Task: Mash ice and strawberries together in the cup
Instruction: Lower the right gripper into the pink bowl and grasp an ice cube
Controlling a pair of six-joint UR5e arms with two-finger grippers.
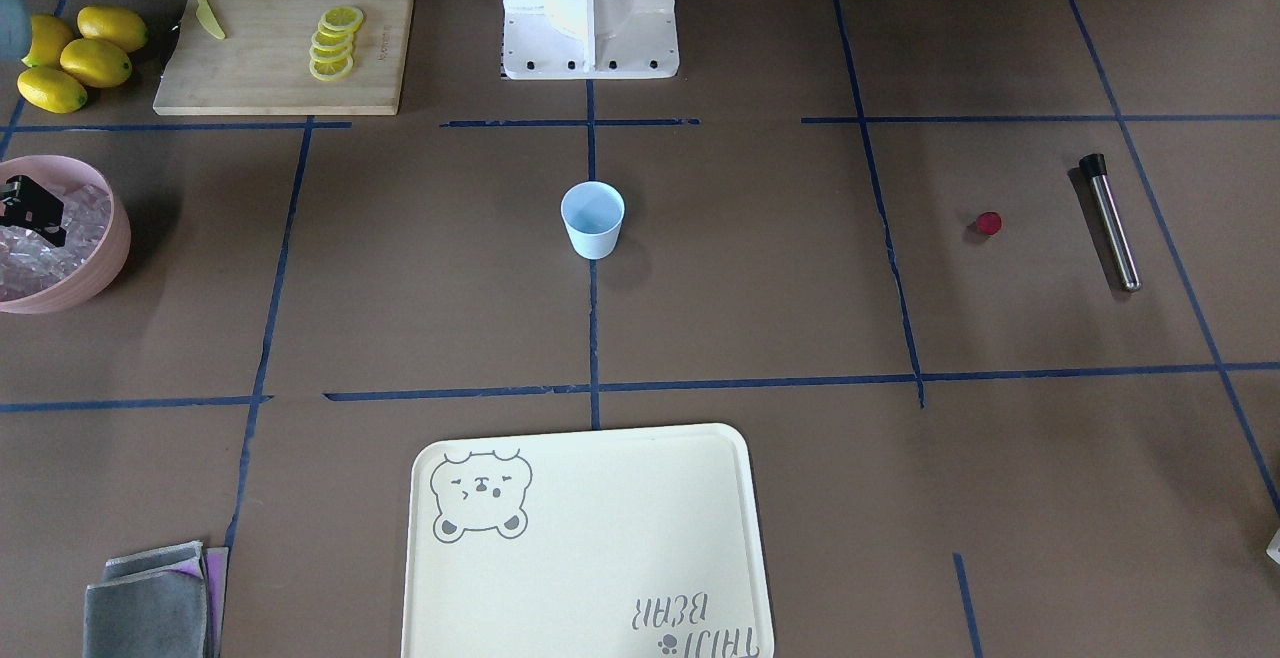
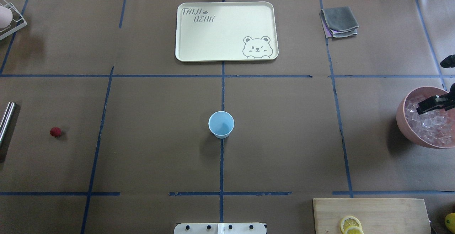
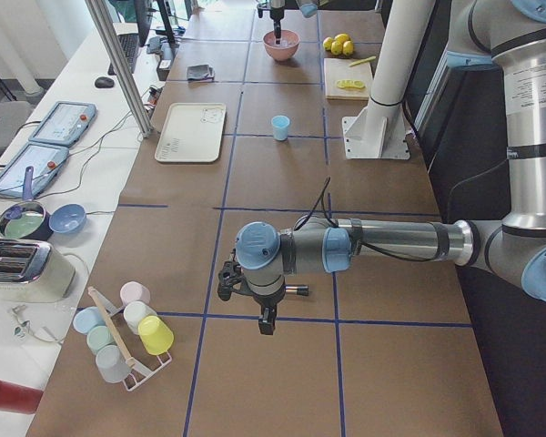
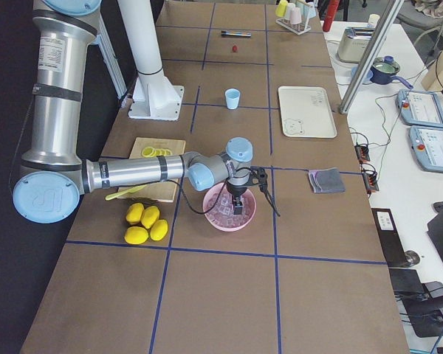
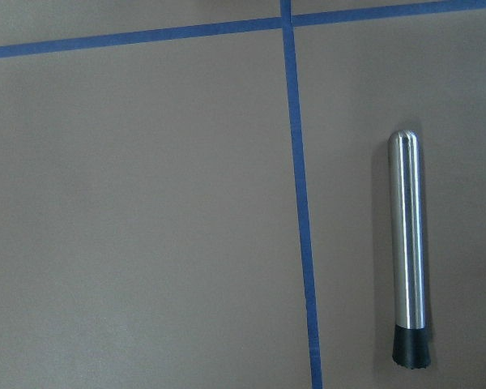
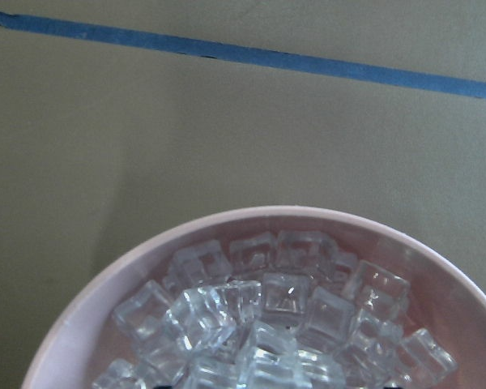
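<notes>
Pale-blue tapered plastic cup stands upright, 9 o'clock of clear ice cubes; right fingers: mostly open; left fingers: opening unclear.

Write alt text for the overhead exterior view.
A small pale-blue plastic cup stands empty mid-view. The right gripper hangs over clear ice cubes in a pink bowl at the right edge; a red strawberry piece lies far left.

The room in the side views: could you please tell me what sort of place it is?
Most likely a robotics lab staged as a drinks counter: a robot arm, a blue tape grid on the table, control tablets on a side bench, plus ice and lemons.
</notes>
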